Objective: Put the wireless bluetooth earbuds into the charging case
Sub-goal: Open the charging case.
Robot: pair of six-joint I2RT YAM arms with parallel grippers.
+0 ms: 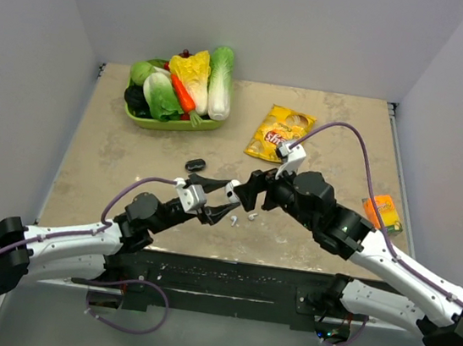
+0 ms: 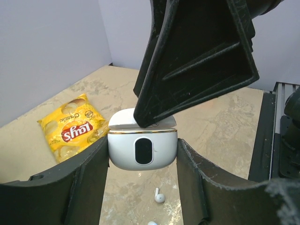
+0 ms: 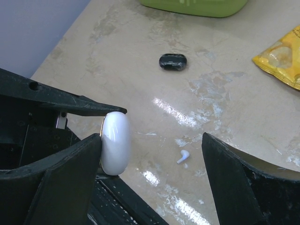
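A finger of the right tool [image 3: 151, 137] sits right on top of the open case [image 2: 142, 153], so nothing can go in from above. The left tool [image 2: 142, 140] hugs both its sides. Underneath, the table [image 3: 234, 103] has open room around a small white earbud [image 3: 183, 157]. The chip bag [image 2: 75, 129] lies well apart.

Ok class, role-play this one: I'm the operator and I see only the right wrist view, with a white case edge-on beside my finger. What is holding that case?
Observer: The left hand grips the case by its two sides. The left wrist view shows it head-on.
Operator: Is its lid open?
Observer: Yes. The lid stands up behind the body, and a finger of the right hand has its tip right at the opening.
Operator: I see one earbud lying loose. Any more?
Observer: Two white earbuds lie on the table near the case, and neither is in it.
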